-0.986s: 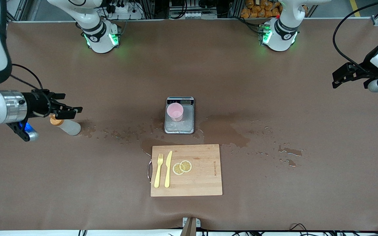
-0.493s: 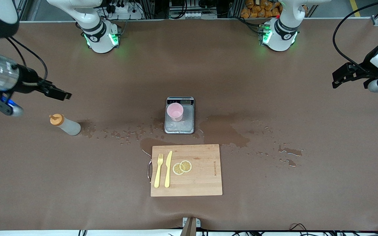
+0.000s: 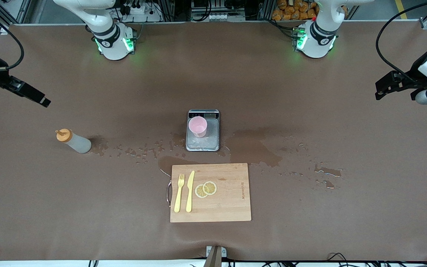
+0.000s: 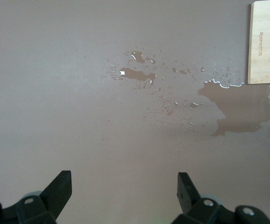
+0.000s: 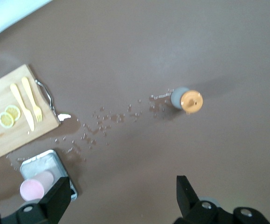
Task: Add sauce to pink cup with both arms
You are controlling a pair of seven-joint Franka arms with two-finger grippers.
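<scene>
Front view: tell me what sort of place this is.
Most likely a robotics lab staged as a kitchen prep station. Two arm bases are bolted along a brown-covered table, with cables and metal framing at its edge, and a scale and cutting board are laid out as props.

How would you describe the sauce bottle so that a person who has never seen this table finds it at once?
Start from the steel scale in the middle of the brown table, where the pink cup stands. Follow the trail of wet drops toward the right arm's end. The sauce bottle stands alone there: small, greyish-white, the only thing with an orange cap.
</scene>
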